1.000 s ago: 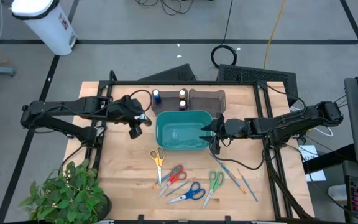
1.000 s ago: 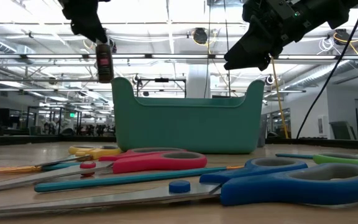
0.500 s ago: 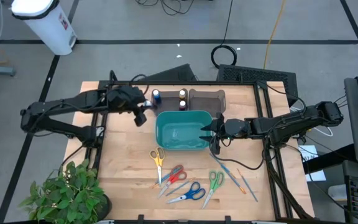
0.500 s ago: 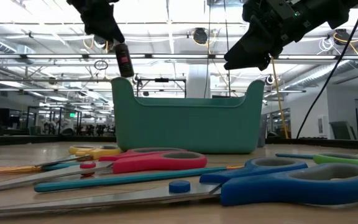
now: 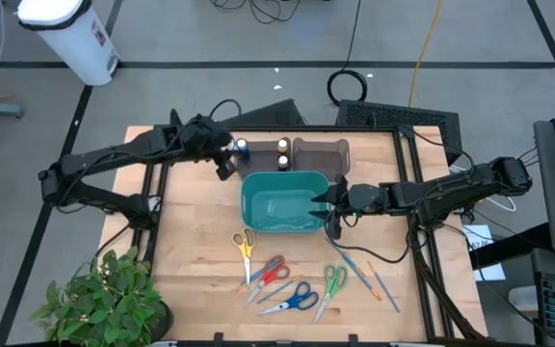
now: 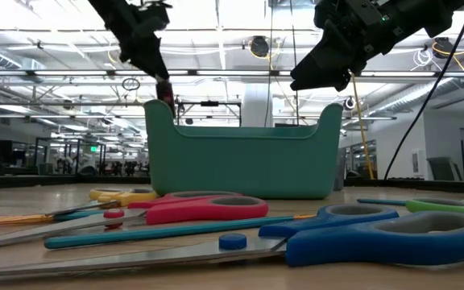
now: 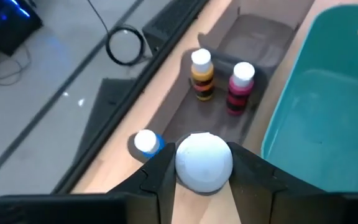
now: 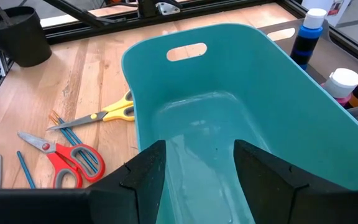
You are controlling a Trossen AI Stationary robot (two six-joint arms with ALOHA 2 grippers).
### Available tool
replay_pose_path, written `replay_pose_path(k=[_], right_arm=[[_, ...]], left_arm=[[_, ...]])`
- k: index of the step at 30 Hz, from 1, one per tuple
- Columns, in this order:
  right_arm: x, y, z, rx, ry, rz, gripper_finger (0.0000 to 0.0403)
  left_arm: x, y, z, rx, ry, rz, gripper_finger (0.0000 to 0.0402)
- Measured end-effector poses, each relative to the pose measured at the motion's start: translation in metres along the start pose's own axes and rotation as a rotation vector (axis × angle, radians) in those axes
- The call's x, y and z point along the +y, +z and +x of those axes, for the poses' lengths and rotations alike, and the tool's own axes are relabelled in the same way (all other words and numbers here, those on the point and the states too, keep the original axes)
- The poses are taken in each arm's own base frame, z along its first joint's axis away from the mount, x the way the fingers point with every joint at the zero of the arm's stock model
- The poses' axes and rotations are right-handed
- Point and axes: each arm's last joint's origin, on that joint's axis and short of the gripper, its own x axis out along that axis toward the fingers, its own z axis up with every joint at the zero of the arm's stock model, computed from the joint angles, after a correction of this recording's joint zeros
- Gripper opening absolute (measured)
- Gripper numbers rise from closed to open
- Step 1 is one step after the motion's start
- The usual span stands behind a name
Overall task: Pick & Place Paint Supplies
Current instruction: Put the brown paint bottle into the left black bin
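Observation:
My left gripper (image 5: 224, 164) is shut on a small white-capped paint bottle (image 6: 166, 90), in the air by the far left corner of the teal bin (image 5: 284, 200). Three more bottles stand upright near the far edge: a blue one (image 7: 146, 143), an amber one (image 7: 201, 76) and a magenta one (image 7: 240, 87). Thin blue and orange brushes (image 5: 364, 275) lie flat near the front right. My right gripper (image 8: 197, 180) hangs open over the bin's right end with nothing between its fingers. My left gripper pinches the bottle's white-capped top end (image 7: 204, 160) between its two fingers (image 7: 160, 177). The fingers slant down from the table's left. The bottle hangs below them, tilted and lifted clear of the table and bin.
Scissors lie in front of the bin: yellow (image 5: 245, 246), red (image 5: 270, 272), blue (image 5: 292, 302) and green (image 5: 331, 284). A dark tray (image 5: 321, 152) sits behind the bin. A potted plant (image 5: 104, 299) stands at the front left corner.
My left gripper has carried the bottle toward the table's far edge and a little right, up to the bin's far left corner. It has tipped on the way, so the bottle now hangs slanted instead of upright.

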Motion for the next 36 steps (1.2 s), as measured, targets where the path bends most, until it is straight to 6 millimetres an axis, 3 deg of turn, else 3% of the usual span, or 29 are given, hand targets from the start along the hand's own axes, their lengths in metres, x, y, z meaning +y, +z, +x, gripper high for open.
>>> replay_pose_path(k=[15, 36], right_arm=[[-0.001, -0.002, 0.000, 0.020, -0.006, -0.005, 0.0180], [-0.001, -0.002, 0.000, 0.022, -0.007, -0.009, 0.0180]], left_arm=[[0.026, -0.002, 0.046, 0.085, -0.066, -0.066, 0.0122], [0.023, -0.019, 0.106, 0.268, -0.110, -0.080, 0.0134]])
